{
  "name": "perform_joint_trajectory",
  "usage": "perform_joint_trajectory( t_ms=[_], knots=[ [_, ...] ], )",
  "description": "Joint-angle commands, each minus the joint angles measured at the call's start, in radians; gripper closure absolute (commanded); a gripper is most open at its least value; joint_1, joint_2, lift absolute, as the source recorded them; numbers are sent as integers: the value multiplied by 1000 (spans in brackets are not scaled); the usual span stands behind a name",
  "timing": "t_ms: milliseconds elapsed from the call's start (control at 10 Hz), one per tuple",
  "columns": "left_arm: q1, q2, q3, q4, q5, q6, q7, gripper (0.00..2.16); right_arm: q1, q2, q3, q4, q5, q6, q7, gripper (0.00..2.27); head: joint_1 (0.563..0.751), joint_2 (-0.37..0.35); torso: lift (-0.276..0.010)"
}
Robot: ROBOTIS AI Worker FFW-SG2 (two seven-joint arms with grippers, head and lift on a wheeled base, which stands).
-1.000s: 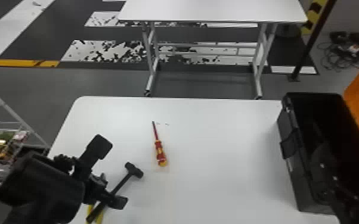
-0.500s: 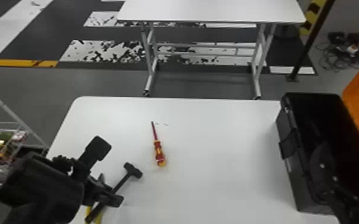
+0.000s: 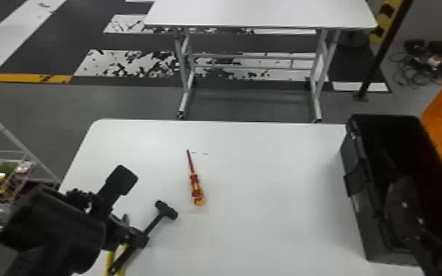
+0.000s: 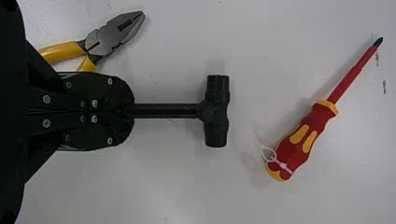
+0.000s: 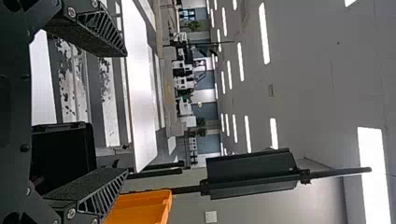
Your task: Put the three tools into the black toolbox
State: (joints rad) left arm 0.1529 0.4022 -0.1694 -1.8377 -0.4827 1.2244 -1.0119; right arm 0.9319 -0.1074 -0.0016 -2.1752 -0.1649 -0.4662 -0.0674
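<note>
We have the hammer (image 4: 217, 111) clenched by its handle in our left end effector (image 4: 132, 111), perhaps still touching the worktop (image 3: 268, 191); we can't be sure. Next we should lift it clear of the screwdriver (image 4: 299, 140) and carry it rightward to the toolbox (image 3: 362, 224). Our right end effector (image 5: 126, 113) is released.

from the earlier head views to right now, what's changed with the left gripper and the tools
The left gripper has closed on the hammer: its fingers, spread wider around the handle before, have drawn in and now hold it. The hammer itself lies about where it did, as do the pliers, the screwdriver and the open toolbox.
</note>
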Motion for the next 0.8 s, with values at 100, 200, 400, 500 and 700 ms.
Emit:
perform_joint_trajectory(
  t_ms=[100,200,400,500,700],
  knots=[
    [-1,-14,1,-8,-4,8,4,1885,1,-2,-3,0,-4,-4,0,130,695,58,-51],
    [7,-23,8,-23,-2,24,4,1889,-1,-3,-3,2,-7,-4,0,130,695,55,-51],
    [37,-26,39,-118,1,113,6,1889,-4,-3,-3,6,-7,-4,0,130,695,41,-51],
    [63,-29,65,-170,6,143,9,1885,-4,-3,-1,6,-7,-4,0,130,695,41,-51],
    [135,-43,149,-284,61,152,27,1885,-5,-3,9,5,-7,-4,3,130,695,50,-51]
  ],
)
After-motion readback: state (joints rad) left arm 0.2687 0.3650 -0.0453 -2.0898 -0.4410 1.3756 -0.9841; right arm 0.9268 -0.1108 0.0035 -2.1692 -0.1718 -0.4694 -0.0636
